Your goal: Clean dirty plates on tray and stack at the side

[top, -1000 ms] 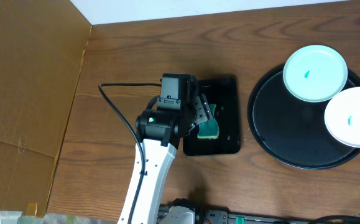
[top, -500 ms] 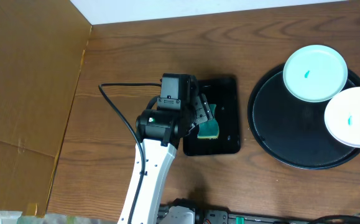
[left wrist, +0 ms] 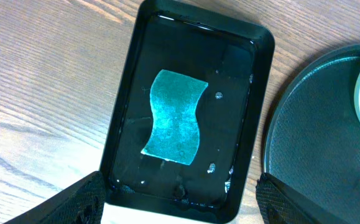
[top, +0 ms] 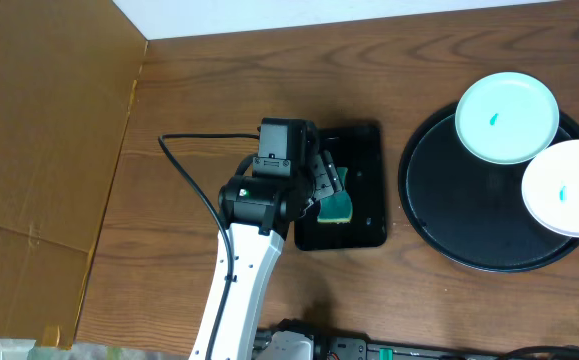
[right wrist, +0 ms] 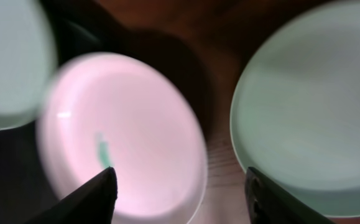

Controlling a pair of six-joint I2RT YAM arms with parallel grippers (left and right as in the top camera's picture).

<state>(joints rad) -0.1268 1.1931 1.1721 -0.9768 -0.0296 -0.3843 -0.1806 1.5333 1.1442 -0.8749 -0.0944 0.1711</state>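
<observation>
3 plates point(right wrist: 124, 137) below R hand point(right wrist: 180, 198)

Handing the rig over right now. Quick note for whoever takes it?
Left gripper: open, empty, above the sponge in the small rectangular tray.
Right gripper: fingers apart, nothing between them, over the white plate; its view is blurred.
Round tray: holds the mint plate and the white plate, each with a teal smear.
Third plate: mint, seems off the round tray on the table, no smear visible.
Done: apparently one plate.
Left: wipe the other two and stack them at the side.
</observation>
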